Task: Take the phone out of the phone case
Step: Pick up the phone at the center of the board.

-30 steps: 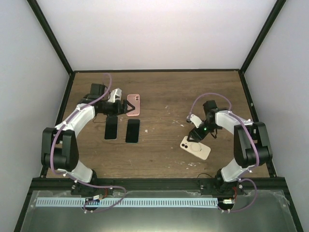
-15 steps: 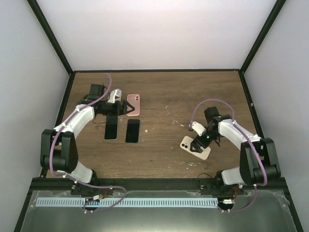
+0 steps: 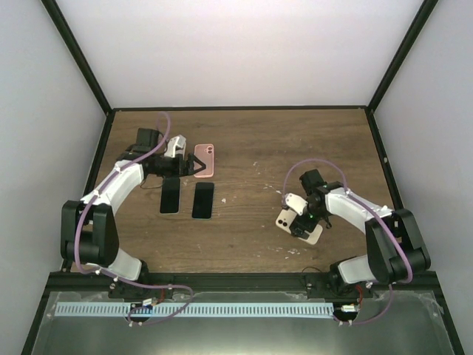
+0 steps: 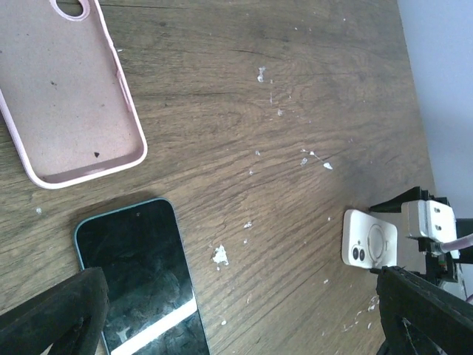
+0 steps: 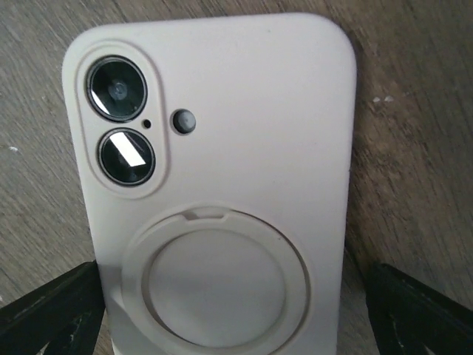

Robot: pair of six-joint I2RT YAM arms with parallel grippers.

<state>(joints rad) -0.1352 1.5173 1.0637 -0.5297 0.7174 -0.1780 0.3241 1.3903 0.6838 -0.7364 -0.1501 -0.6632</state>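
Note:
A cream phone case (image 3: 284,220) with the phone in it lies back-up on the right of the wooden table. It fills the right wrist view (image 5: 222,148), showing two camera lenses and a round ring. My right gripper (image 3: 303,222) is low over it. The gripper (image 5: 233,318) is open, one finger (image 5: 44,314) on each long side of the case, with a small gap on the right side. My left gripper (image 3: 194,166) is open and empty, hovering at the far left. The cased phone also shows in the left wrist view (image 4: 369,238).
An empty pink case (image 3: 205,160) lies inside-up by the left gripper, also in the left wrist view (image 4: 70,96). Two black phones (image 3: 170,197) (image 3: 203,200) lie screen-up just nearer; one shows in the left wrist view (image 4: 140,281). White flecks dot the wood.
My right gripper has moved from behind the cream case down over it, its fingers now straddling the case. The case has hardly shifted. The left arm has not moved.

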